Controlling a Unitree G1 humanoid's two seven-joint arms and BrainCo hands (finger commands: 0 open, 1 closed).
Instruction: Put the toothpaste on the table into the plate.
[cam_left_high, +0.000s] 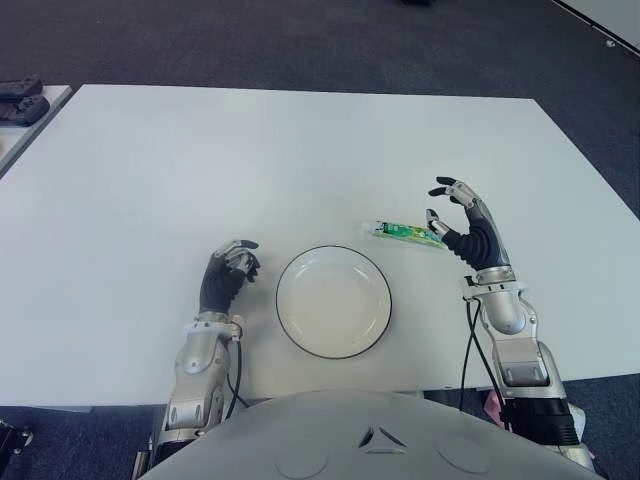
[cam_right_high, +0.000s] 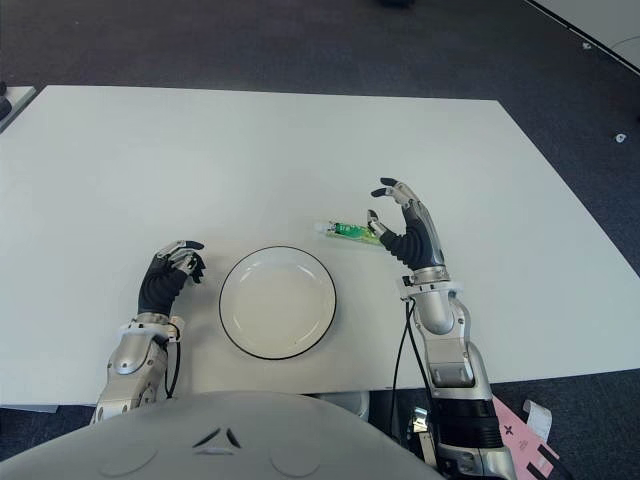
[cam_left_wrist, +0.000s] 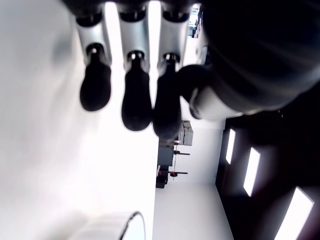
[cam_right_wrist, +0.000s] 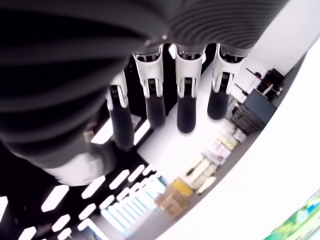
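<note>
The toothpaste (cam_left_high: 400, 231) is a small green and white tube lying flat on the white table (cam_left_high: 300, 150), just beyond the right side of the plate. The plate (cam_left_high: 333, 300) is white with a dark rim, holds nothing and stands near the table's front edge. My right hand (cam_left_high: 437, 203) hovers at the tube's right end, open, its fingers spread above it and holding nothing. In the right wrist view a green corner of the toothpaste (cam_right_wrist: 300, 225) shows below the straight fingers (cam_right_wrist: 186, 107). My left hand (cam_left_high: 240, 255) shows left of the plate, its fingers curled on nothing.
A second table at the far left carries dark devices (cam_left_high: 20, 100). Dark carpet surrounds the white table. The table's front edge runs just behind both wrists.
</note>
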